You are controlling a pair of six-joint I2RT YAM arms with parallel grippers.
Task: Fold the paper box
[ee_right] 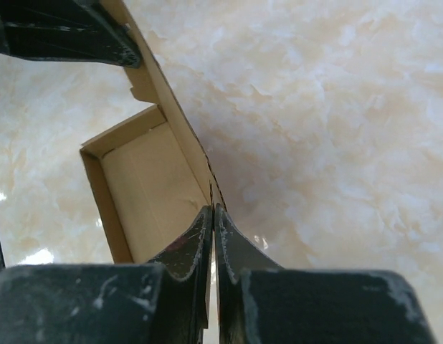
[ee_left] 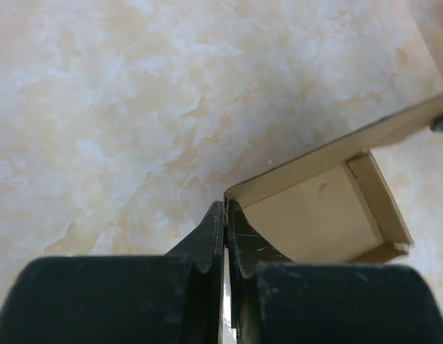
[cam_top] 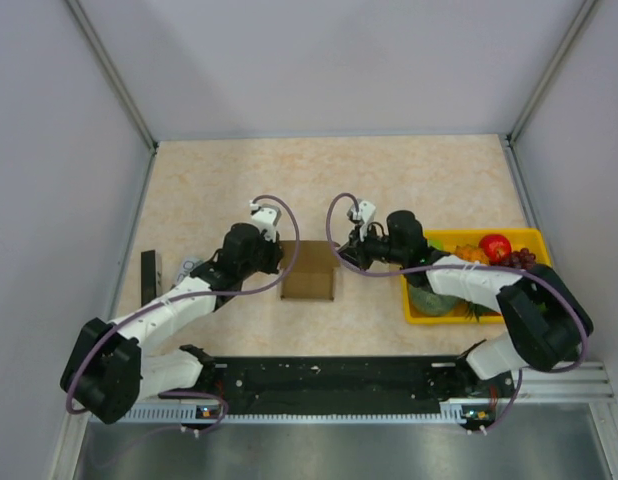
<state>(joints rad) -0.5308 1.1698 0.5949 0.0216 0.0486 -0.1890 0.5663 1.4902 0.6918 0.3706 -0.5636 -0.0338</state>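
The paper box [cam_top: 309, 278] is plain brown cardboard, partly formed, on the marbled table between the two arms. My left gripper [cam_top: 281, 252] is shut on the left end of the box's raised back flap; in the left wrist view its jaws [ee_left: 226, 215] pinch the thin edge, with the box's inside [ee_left: 315, 215] to the right. My right gripper [cam_top: 341, 252] is shut on the right end of the same flap; in the right wrist view its jaws [ee_right: 213, 218] pinch the flap edge, with the box's inside [ee_right: 146, 186] to the left. The left gripper's fingers [ee_right: 71, 36] show at the top left there.
A yellow tray [cam_top: 529, 238] with fruit, including a red one [cam_top: 495, 246], stands at the right, under the right arm. A small teal-and-white packet [cam_top: 186, 267] and a dark flat strip [cam_top: 148, 275] lie at the left. The grey walls enclose the table.
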